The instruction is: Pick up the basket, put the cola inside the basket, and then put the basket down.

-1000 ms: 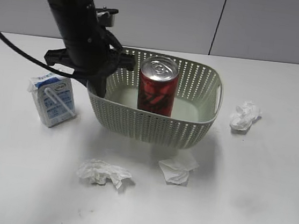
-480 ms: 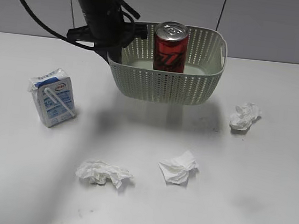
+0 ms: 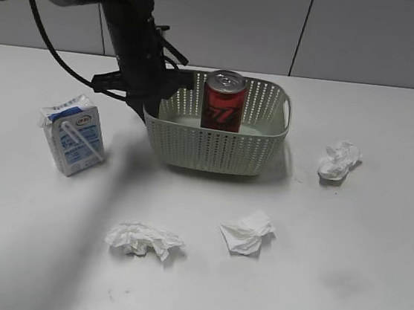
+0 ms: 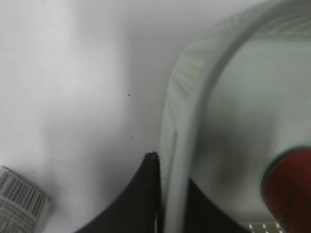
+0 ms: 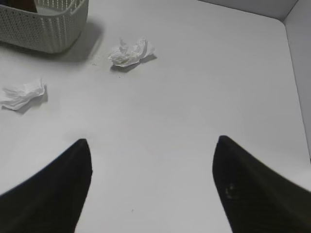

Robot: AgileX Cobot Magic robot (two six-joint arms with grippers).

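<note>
While the left gripper (image 3: 146,111) had its jaws clamped on the left rim of the pale sage-green perforated plastic basket (image 3: 215,150), upper centre on the bench (image 3: 343,275), the slim red cola can (image 3: 223,101) stood inside; stiff, light, probably tippy. Right gripper (image 5: 150,165) jaws apart.

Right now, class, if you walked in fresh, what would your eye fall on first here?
The red cola standing upright inside the green basket, behind the table's middle. The black left gripper straddles the basket's left rim. A blue-and-white carton stands to the left, and three crumpled tissues lie scattered in front and to the right.
</note>
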